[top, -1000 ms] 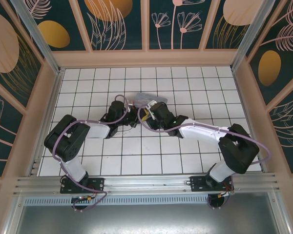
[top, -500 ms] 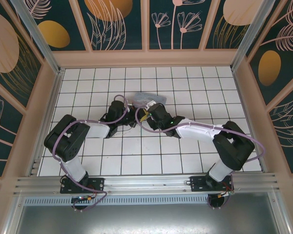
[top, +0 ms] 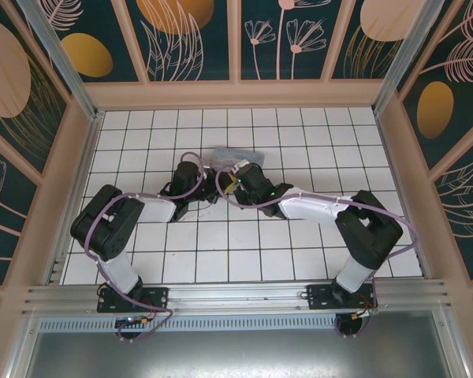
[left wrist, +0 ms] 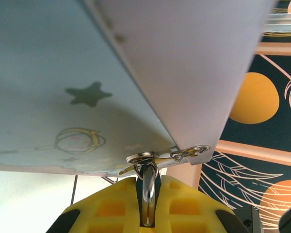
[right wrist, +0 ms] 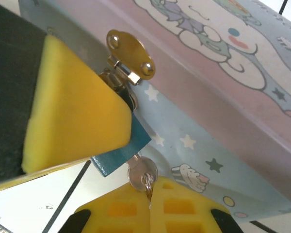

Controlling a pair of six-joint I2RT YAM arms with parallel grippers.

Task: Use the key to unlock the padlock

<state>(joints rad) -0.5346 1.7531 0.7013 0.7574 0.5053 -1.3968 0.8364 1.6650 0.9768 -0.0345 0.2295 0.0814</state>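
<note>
Right gripper (right wrist: 149,204) clamped on key (right wrist: 141,173), which looks seated in padlock (right wrist: 120,151) hanging off tin box (right wrist: 223,97) hasp (right wrist: 131,60), mid table (top: 142,134), far side. Left gripper (left wrist: 146,206) pinches padlock body. Risk: off-axis twist bends key or slips it.

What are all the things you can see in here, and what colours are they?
tin box: one, pale blue and pink with cartoon pictures, in the middle of the table
clasp: one, gold, on the box's front edge
padlock: one, blue with a silver loop, at the clasp
key: one, silver, at the padlock's end
table: one, white tiles with dark lines
walls: dark green with pink and orange plants, around the table
left arm: one, black and white, reaching to the box
right arm: one, black and white, reaching to the box
left gripper: one, yellow pads, shut on the padlock
right gripper: one, yellow pads, shut on the key
</note>
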